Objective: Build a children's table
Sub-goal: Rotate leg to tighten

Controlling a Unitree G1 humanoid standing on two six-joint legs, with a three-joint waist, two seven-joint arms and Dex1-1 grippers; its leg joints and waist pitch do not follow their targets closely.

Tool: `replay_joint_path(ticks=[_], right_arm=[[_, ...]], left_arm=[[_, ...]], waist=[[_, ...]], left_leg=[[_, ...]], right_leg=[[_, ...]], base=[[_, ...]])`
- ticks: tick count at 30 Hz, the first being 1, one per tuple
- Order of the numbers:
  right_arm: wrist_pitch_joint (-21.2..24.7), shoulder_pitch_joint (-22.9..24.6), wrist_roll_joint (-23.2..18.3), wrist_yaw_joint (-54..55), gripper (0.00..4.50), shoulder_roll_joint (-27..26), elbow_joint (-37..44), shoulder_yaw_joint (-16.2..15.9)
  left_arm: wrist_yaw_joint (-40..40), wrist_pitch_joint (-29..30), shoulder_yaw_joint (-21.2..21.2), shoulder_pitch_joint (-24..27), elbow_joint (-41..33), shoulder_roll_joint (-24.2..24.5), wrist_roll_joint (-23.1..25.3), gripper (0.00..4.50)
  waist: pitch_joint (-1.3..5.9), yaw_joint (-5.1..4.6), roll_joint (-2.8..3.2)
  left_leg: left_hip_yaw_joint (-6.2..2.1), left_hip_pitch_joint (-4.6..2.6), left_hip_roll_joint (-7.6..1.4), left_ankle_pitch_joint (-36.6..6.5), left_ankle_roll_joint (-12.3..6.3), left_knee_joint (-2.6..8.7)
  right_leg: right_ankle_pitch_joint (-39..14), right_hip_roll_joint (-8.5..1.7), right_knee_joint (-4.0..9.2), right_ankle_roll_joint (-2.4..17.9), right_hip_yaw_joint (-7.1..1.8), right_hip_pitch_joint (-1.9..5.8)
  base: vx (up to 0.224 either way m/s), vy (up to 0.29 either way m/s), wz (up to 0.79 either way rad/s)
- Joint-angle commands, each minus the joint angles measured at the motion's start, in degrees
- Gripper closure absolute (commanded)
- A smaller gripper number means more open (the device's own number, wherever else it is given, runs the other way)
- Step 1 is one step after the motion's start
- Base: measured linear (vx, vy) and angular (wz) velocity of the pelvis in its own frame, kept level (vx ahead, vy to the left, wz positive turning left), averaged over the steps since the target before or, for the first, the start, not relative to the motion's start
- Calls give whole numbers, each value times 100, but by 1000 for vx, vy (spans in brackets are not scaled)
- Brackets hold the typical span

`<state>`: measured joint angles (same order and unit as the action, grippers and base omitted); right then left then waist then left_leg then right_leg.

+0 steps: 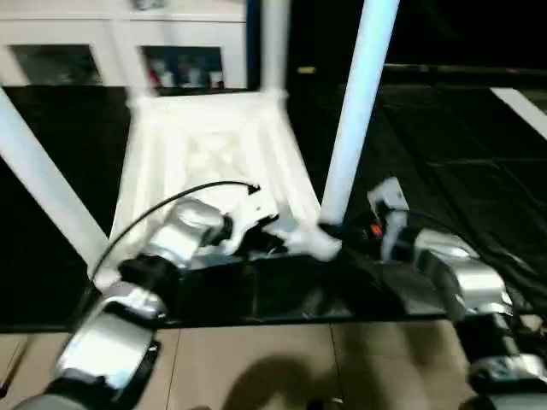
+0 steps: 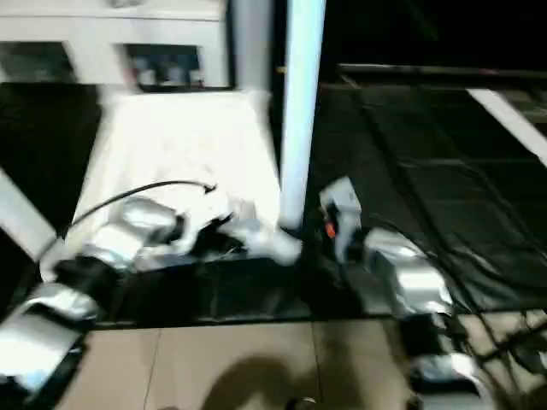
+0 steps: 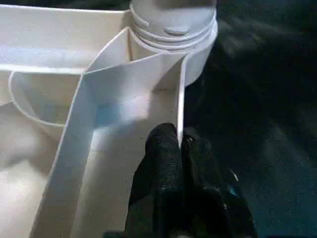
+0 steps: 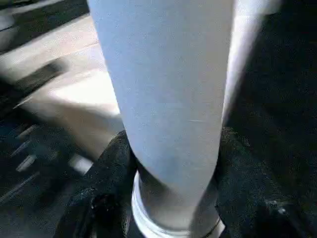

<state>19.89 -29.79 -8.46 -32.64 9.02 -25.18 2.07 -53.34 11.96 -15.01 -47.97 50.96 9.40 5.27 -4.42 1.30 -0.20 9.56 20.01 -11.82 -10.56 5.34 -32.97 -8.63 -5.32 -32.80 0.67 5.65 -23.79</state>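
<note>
Tabletop (image 1: 201, 145), white plastic with ribs showing, lies upside down on the dark floor mat (image 1: 444, 154) in front of a white cabinet (image 1: 111, 51). Four long white legs rise from its corners: one leaning at the left (image 1: 43, 184), one at each far corner (image 1: 275, 43), one at the near right corner (image 1: 357, 102). The step in hand looks like seating that near right leg in its round socket (image 3: 173, 29). The right pincer (image 4: 171, 198) is clamped round the leg's base, fingers either side. The left pincer (image 3: 181, 163) is pressed together on a thin rib wall beside the socket, steadying the top. Next, I judge, the leg needs turning or pushing fully home.
</note>
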Motion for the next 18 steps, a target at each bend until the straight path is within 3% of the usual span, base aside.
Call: replay_joint_path(ticks=[1,4,6,7,10,16,18], right_arm=[[215,-62,9,436,253,-465,-234,-356],[94,-163,53,806,254,-814,-372,-322],[-149,-196,179,859,254,-970,-454,-427],[-211,-191,182,818,220,-984,-455,-447],[-254,-146,167,730,199,-1019,-399,-440],[-366,19,69,199,134,-762,-174,-540],[-396,147,-84,-460,129,-393,38,-546]], left_arm=[[391,73,11,-88,112,-408,-133,450],[763,136,177,-190,190,-528,-171,450],[955,155,237,-216,128,-542,-125,450],[940,151,227,-205,86,-527,-108,450],[812,105,161,-149,-17,-467,-39,450],[224,-111,-28,87,-289,-236,4,450],[-463,-482,-229,333,-508,55,2,450]], waist=[[275,13,-36],[305,5,-3],[300,3,1],[301,6,-17],[298,5,-34],[314,25,-22],[314,43,1]], left_leg=[[-42,46,41,-1743,-140,379],[-52,50,1,-1691,-265,427],[-43,56,-42,-1651,-290,459],[-34,45,-40,-1640,-313,461],[-6,49,-43,-1565,-398,458],[23,63,-53,-1290,-504,443],[18,63,-67,-1254,-563,445]], right_leg=[[-3860,-266,661,286,-101,272],[-3353,-269,658,382,-98,312],[-2758,-261,576,661,-149,299],[-2598,-263,550,771,-170,306],[-2406,-262,519,898,-207,314],[-2064,-277,477,1051,-238,339],[-1913,-274,466,1114,-238,356]], base=[[0,0,0],[0,0,0],[0,0,0],[0,0,0],[0,0,0],[0,0,0],[0,0,0]])
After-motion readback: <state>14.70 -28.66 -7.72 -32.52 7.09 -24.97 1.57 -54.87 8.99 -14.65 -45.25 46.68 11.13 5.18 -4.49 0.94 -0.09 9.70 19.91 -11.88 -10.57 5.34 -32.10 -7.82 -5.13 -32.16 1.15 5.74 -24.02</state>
